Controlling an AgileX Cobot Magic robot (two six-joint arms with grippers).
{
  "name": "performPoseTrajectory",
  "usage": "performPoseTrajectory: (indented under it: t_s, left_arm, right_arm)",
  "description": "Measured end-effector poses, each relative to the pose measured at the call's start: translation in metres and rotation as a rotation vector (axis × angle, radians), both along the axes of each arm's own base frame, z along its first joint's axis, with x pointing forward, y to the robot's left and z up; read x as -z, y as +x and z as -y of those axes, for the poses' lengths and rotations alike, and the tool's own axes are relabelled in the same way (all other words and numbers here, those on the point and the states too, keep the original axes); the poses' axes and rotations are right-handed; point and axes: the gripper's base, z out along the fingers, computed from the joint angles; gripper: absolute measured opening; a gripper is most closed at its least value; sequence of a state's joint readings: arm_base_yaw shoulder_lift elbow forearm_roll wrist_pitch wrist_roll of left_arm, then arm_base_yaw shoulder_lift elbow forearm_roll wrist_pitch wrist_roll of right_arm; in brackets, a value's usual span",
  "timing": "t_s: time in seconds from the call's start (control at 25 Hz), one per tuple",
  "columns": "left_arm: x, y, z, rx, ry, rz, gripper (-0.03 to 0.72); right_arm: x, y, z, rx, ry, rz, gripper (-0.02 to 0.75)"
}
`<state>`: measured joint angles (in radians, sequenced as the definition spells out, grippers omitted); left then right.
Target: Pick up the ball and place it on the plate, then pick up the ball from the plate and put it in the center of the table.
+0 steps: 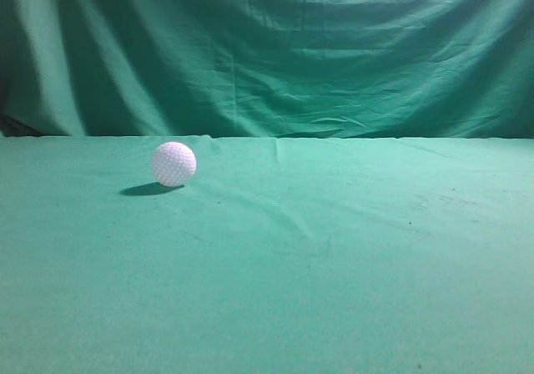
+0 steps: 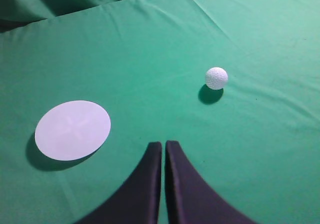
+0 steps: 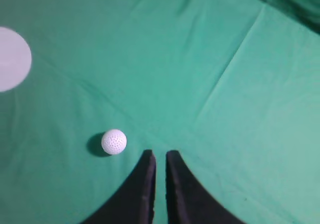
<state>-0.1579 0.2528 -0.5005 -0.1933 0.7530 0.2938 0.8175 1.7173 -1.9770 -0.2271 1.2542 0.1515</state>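
Note:
The white dimpled ball [image 1: 173,164] lies on the green table [image 1: 334,265], left of centre in the exterior view. In the left wrist view the ball [image 2: 216,78] lies up and right of my left gripper [image 2: 164,144], which is shut and empty, well apart from it. The flat white round plate [image 2: 73,130] lies left of that gripper. In the right wrist view the ball [image 3: 114,142] lies just left of my right gripper [image 3: 160,155], which is shut and empty, with a narrow gap between its fingers. The plate [image 3: 12,59] is cut by the left edge. No gripper shows in the exterior view.
A draped, wrinkled green cloth backdrop [image 1: 275,48] hangs behind the table's far edge. Creases run across the table cloth [image 1: 284,215] near the middle.

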Motion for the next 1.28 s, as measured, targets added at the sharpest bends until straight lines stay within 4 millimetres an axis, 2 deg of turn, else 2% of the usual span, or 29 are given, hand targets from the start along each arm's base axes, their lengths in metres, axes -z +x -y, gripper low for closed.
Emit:
performPoseTrajectory:
  t_s: [0.08,0.12,0.24,0.36,0.64,0.88,1.08,1.28]
  left_arm:
    - [0.001,0.0,0.0,0.003,0.0,-0.002,0.0]
    - [0.004,0.001,0.001,0.005,-0.003,-0.01,0.0]
    - [0.014,0.003,0.003,0.015,-0.033,-0.042,0.0]
    - [0.023,0.005,0.005,0.017,-0.058,-0.059,0.0]
    - [0.025,0.007,0.005,0.014,-0.061,-0.048,0.0]
    - [0.038,0.013,0.004,-0.007,-0.065,-0.019,0.0]
    - [0.051,0.018,0.002,-0.029,-0.047,0.001,0.0]
    - [0.062,0.02,0.002,-0.038,-0.044,-0.009,0.0]
  right_arm:
    - [-0.018,-0.018,0.019,0.0,0.031,0.029,0.08]
    - [-0.019,-0.026,0.028,0.001,0.028,0.025,0.08]
    - [-0.015,-0.053,0.056,-0.01,0.035,0.037,0.08]
    - [-0.001,-0.079,0.082,-0.034,0.082,0.088,0.08]
    - [0.044,-0.141,0.145,-0.067,0.204,0.194,0.08]
    - [0.103,-0.183,0.186,-0.037,0.309,0.213,0.08]
    - [0.14,-0.204,0.207,-0.045,0.394,0.272,0.08]
    - [0.161,-0.211,0.216,-0.054,0.408,0.316,0.08]
